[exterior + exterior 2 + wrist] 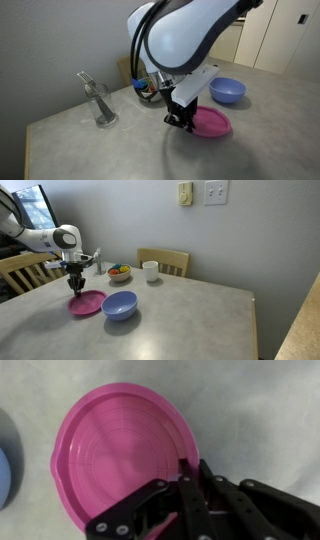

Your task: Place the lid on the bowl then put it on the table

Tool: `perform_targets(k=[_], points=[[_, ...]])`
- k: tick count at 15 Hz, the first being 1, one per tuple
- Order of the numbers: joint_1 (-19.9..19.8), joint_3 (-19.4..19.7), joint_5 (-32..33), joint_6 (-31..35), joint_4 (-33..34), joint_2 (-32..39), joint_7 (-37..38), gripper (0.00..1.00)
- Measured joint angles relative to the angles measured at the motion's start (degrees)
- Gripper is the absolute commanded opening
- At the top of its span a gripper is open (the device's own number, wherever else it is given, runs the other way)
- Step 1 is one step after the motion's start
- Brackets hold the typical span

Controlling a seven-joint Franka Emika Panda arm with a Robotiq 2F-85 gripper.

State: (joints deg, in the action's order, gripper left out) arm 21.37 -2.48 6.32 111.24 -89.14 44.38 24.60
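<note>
The magenta-pink lid (212, 123) lies flat on the grey table (190, 320), next to the periwinkle-blue bowl (227, 91). Both also show in the other exterior view, lid (88, 303) and bowl (120, 305). My gripper (182, 122) (76, 290) is down at the lid's edge. In the wrist view the lid (120, 445) fills much of the left half of the frame. The gripper's fingers (185, 468) are closed together on its rim. A sliver of the bowl (4, 470) shows at the left edge.
A glass with utensils (100, 105) stands near the table's edge. A small bowl with colourful contents (119, 273) and a white cup (150, 271) stand at the far side. A wooden chair (163, 260) is behind them.
</note>
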Motion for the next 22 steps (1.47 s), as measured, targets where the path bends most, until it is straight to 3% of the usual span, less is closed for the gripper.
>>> perform_targets(k=[13,17,22], points=[[2.64,0.89,3.89,-26.38,12.90,-0.04,9.28,0.03],[2.28,1.50,5.19,-25.89,13.74,-0.08,9.27,0.03],[-0.17,3.19,6.52,-19.49,11.05,-0.97,8.61,0.03]])
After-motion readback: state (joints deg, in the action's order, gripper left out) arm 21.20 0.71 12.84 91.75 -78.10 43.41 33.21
